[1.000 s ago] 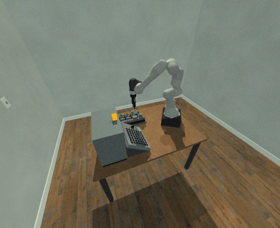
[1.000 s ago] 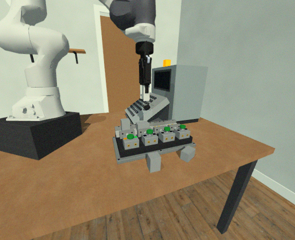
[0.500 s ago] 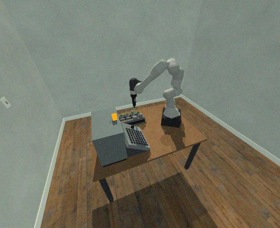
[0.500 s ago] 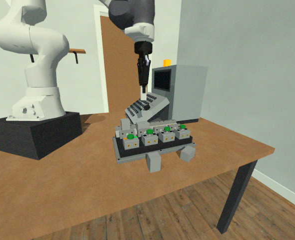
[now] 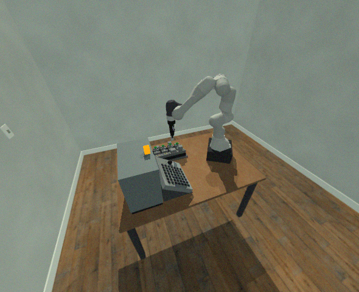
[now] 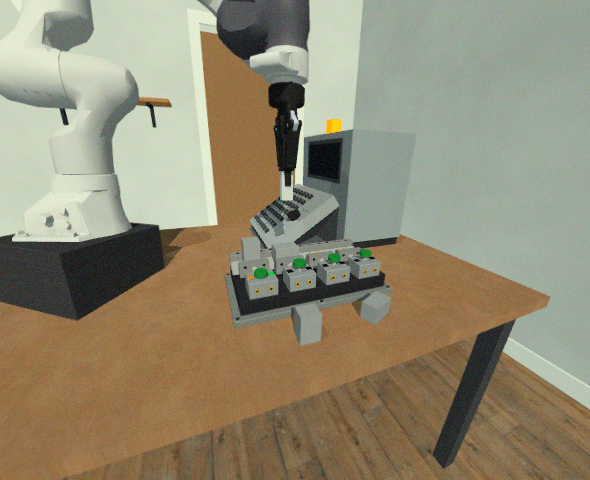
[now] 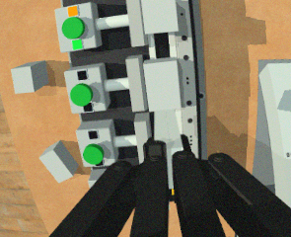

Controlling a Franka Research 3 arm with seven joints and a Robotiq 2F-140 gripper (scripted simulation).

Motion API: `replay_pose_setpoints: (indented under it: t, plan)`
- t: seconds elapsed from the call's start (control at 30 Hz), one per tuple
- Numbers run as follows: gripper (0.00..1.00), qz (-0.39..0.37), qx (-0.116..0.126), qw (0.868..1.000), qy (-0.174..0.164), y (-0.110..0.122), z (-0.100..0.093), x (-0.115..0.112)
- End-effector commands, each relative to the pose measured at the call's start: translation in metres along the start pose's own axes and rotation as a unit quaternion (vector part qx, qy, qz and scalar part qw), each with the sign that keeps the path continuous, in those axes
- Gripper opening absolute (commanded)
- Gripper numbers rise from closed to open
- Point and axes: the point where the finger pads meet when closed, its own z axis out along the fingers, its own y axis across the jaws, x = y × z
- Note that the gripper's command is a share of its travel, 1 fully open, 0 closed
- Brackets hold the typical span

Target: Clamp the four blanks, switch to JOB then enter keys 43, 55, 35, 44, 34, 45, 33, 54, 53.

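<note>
My gripper (image 5: 172, 138) (image 6: 286, 193) (image 7: 165, 125) is shut and empty, above the vise row. One blank (image 6: 250, 249) (image 7: 160, 15) sits at the end station nearest the arm's base; its amber lens (image 7: 73, 11) and green lens (image 7: 77, 44) are lit. A second blank (image 6: 285, 251) (image 7: 162, 84) sits on the neighbouring station, whose valve (image 6: 299, 263) (image 7: 81, 95) has dark lenses. Two loose blanks (image 6: 308, 324) (image 6: 376, 307) lie on the table beside the valve side. The other two stations' valves (image 6: 334, 257) (image 6: 365, 253) show; my fingers partly hide their rails in the wrist view.
The sloped key panel (image 5: 174, 176) with the black selector knob (image 5: 170, 162) (image 6: 292, 213) stands beside the vise row; no key looks lit. The tall grey cabinet (image 5: 135, 163) (image 6: 378, 180) is behind it, its amber lamp (image 5: 146, 149) (image 6: 333, 126) lit.
</note>
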Motion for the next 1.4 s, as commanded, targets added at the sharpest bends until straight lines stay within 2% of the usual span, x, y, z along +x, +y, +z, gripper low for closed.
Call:
replay_pose_setpoints:
  t: [0.0, 0.23, 0.3, 0.33, 0.43, 0.5, 1.37]
  plan:
    - [0.0, -0.005, -0.001, 1.0, 0.0, 0.0, 0.0, 0.001]
    - [0.0, -0.005, -0.001, 1.0, 0.0, 0.0, 0.0, 0.001]
    - [0.0, -0.005, -0.002, 1.0, 0.002, -0.007, 0.001, 0.001]
    - [0.0, -0.005, -0.003, 1.0, 0.003, -0.02, 0.001, 0.001]
    - [0.0, -0.006, -0.003, 1.0, 0.003, -0.078, 0.001, 0.002]
    - [0.0, -0.009, -0.001, 1.0, 0.0, -0.098, -0.001, 0.003]
    - [0.0, -0.009, -0.001, 1.0, 0.0, -0.1, -0.001, 0.003]
